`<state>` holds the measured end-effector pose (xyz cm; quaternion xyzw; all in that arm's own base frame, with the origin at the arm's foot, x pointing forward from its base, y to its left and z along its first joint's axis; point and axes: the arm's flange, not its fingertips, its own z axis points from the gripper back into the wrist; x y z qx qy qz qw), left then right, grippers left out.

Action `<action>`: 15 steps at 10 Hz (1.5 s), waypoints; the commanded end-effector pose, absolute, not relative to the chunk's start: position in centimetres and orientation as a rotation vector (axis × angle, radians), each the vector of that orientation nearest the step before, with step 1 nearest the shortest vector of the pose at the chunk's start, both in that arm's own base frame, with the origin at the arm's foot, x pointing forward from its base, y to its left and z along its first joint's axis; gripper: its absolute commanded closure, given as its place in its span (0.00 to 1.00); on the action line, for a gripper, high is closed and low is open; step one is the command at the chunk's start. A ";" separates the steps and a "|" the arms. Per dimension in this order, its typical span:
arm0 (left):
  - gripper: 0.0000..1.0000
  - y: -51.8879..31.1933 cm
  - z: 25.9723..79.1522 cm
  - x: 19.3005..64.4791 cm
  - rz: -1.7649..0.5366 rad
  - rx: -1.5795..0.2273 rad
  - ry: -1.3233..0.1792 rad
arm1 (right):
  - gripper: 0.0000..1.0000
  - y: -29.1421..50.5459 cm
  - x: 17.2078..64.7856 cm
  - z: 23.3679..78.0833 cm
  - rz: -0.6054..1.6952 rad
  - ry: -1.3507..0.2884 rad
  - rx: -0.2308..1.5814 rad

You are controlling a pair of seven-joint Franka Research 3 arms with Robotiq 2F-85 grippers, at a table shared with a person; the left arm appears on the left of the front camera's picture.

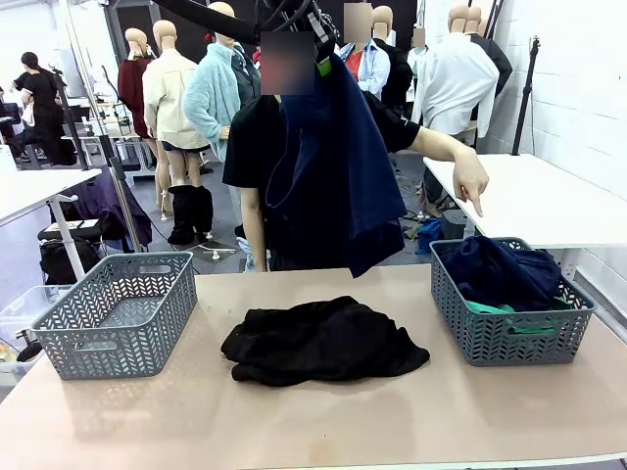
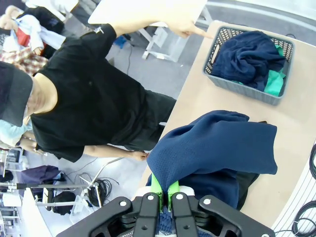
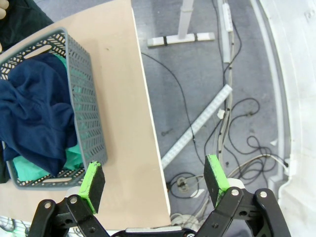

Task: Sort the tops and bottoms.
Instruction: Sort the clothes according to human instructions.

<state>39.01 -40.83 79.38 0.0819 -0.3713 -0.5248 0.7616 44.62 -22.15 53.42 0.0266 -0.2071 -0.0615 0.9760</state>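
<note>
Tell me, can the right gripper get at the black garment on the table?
Probably yes: the right gripper is open and empty, and the black garment lies uncovered on the table.

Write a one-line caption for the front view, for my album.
Navy garment held high as a person's hand points at the right basket; a black garment lies on the table.

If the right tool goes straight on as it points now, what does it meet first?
Probably the table's edge, beside the grey basket; depth is unclear, so perhaps the floor.
</note>
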 end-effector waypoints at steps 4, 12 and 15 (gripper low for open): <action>1.00 -40.8 80.1 39.1 -1.139 0.180 -0.824 | 0.00 -22.2 44.6 53.4 -0.121 -0.408 0.038; 1.00 -63.9 80.6 51.3 -1.358 0.003 -1.090 | 0.00 -22.2 44.6 53.4 -0.121 -0.408 0.038; 1.00 -68.9 80.6 52.4 -1.376 -0.162 -1.184 | 0.00 -22.2 44.6 53.4 -0.121 -0.408 0.038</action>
